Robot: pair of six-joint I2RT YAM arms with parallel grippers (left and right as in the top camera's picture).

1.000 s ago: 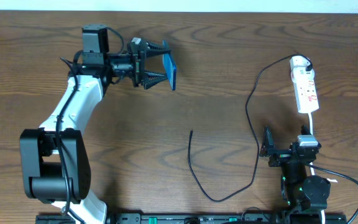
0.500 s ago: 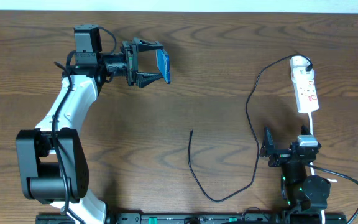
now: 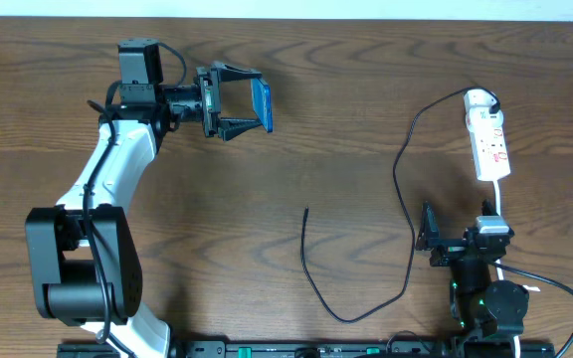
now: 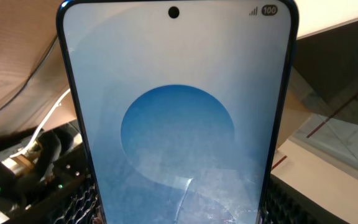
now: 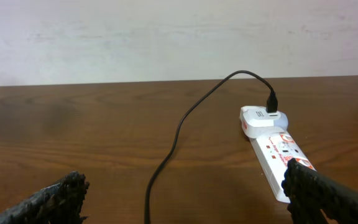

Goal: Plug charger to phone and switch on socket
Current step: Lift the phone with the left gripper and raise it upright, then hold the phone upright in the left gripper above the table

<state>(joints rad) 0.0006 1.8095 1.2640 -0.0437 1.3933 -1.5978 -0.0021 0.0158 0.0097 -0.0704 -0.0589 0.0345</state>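
Observation:
My left gripper (image 3: 237, 102) is shut on the phone (image 3: 261, 104), holding it on edge above the back of the table, just left of the middle. In the left wrist view the phone's blue-and-white screen (image 4: 178, 118) fills the frame between my fingers. The black charger cable (image 3: 402, 169) runs from its adapter in the socket's far end (image 3: 478, 99) down the table, loops, and ends in a free plug tip (image 3: 306, 210) at mid-table. The white socket (image 3: 488, 139) lies at the far right. My right gripper (image 5: 185, 199) is open and empty near the front right, facing the socket (image 5: 277, 152) and cable (image 5: 166, 162).
The socket's white cord (image 3: 497, 197) runs toward my right arm's base (image 3: 480, 288). My left arm (image 3: 107, 189) stretches along the left side. The wooden table (image 3: 217, 219) lies bare between the phone and the cable tip.
My left gripper carried the phone a little left one second ago, then held still. The right arm, cable and socket have not moved.

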